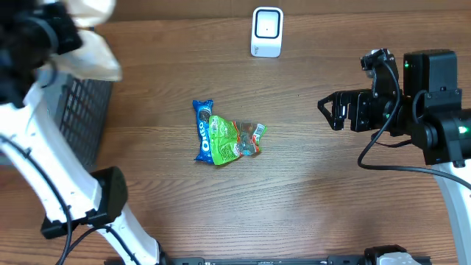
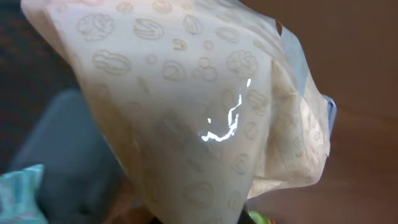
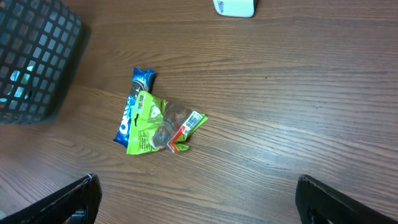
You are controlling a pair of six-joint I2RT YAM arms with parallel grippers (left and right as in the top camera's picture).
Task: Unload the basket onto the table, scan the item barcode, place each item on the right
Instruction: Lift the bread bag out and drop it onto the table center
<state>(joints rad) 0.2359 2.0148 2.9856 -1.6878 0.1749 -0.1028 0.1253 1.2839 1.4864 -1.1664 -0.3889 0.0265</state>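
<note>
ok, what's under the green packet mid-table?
A blue cookie pack lies partly under the left edge of the green packet; its left side and top end show. Anything else beneath is covered. Around it only the table shows.

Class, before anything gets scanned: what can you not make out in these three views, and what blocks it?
- Left claw's fingertips: in the left wrist view, the beige pouch fills the middle of the frame.
- Pouch's barcode: none shows in any view.
- Basket contents: overhead, arm and pouch cover part of it; in the right wrist view, the mesh wall obscures them.
- Scanner: cut by the top edge in the right wrist view.
</note>
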